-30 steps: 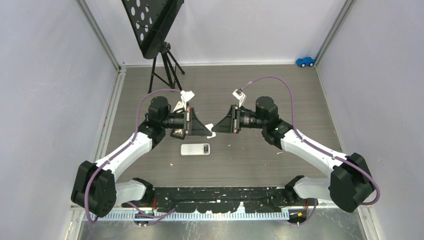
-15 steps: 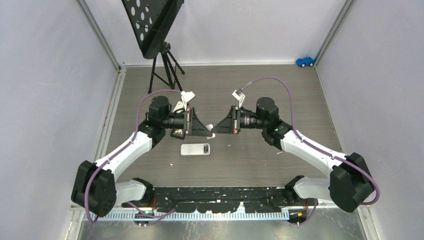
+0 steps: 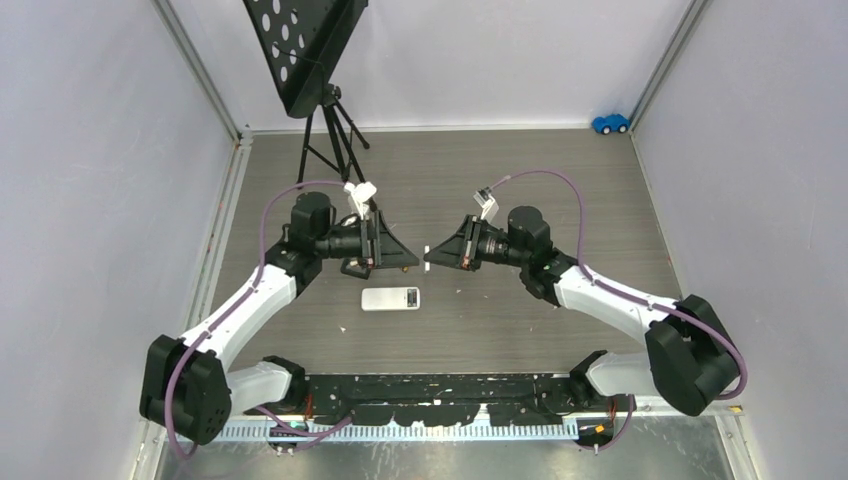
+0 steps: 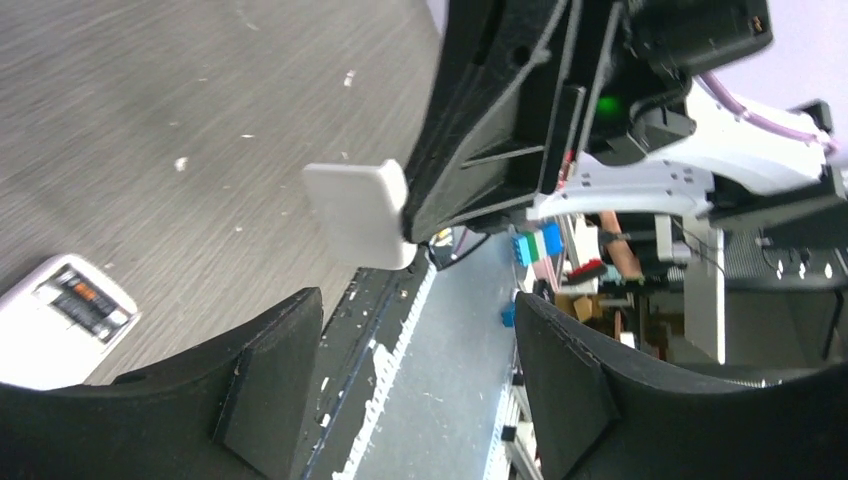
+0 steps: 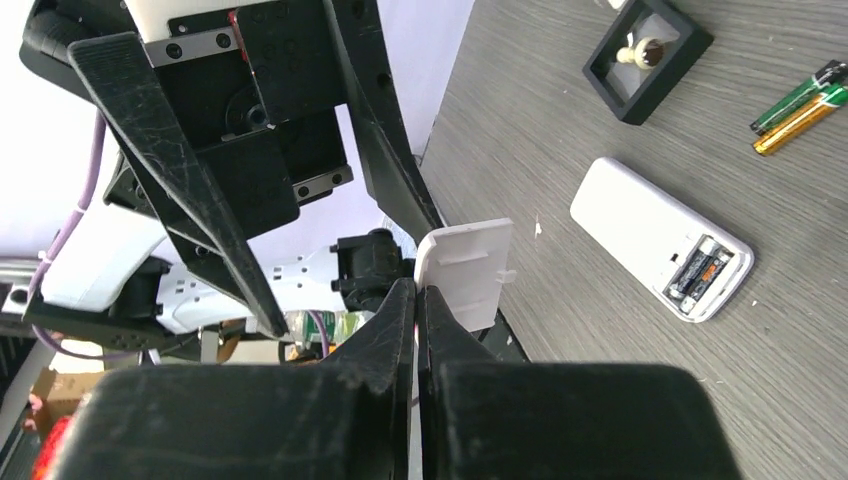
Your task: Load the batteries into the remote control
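Above the counter [image 3: 500,170], the right hand [image 5: 417,300] pinches the white battery cover [image 5: 470,265]; the left hand [image 4: 415,300] faces it, spread; the remote [image 5: 650,230] lies nearby, uncovered.

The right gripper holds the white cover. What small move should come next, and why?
Probably lower the right gripper toward the remote and line the cover up with its open bay. The cells already sit inside, and the left gripper is open, clear of the cover.
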`<action>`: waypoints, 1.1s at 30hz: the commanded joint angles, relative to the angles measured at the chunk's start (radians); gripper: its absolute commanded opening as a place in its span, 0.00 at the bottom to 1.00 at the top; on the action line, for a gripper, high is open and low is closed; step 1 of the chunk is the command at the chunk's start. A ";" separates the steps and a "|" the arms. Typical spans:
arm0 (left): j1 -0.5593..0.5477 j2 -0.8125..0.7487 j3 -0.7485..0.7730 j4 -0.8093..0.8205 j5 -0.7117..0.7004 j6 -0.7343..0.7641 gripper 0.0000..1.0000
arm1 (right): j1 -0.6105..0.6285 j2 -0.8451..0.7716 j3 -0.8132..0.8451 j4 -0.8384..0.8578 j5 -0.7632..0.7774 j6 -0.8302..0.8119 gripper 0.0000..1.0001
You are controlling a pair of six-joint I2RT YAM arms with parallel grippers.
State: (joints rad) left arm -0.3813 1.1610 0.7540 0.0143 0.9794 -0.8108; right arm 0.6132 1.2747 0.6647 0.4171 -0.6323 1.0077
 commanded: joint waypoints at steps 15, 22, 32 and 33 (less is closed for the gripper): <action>0.088 0.030 -0.088 -0.537 -0.718 0.009 0.41 | 0.163 0.363 -0.032 0.336 0.232 0.180 0.00; 0.088 0.009 -0.146 -0.542 -0.797 0.021 0.46 | 0.186 0.464 -0.038 0.402 0.290 0.198 0.00; 0.088 0.062 -0.147 -0.508 -0.789 0.036 0.49 | 0.190 0.509 -0.023 0.413 0.309 0.176 0.00; 0.088 0.064 -0.145 -0.507 -0.790 0.037 0.49 | 0.189 0.515 -0.021 0.418 0.305 0.177 0.00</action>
State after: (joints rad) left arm -0.2977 1.2163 0.6029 -0.5217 0.2085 -0.7959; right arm 0.8013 1.7721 0.6025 0.7597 -0.3481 1.2026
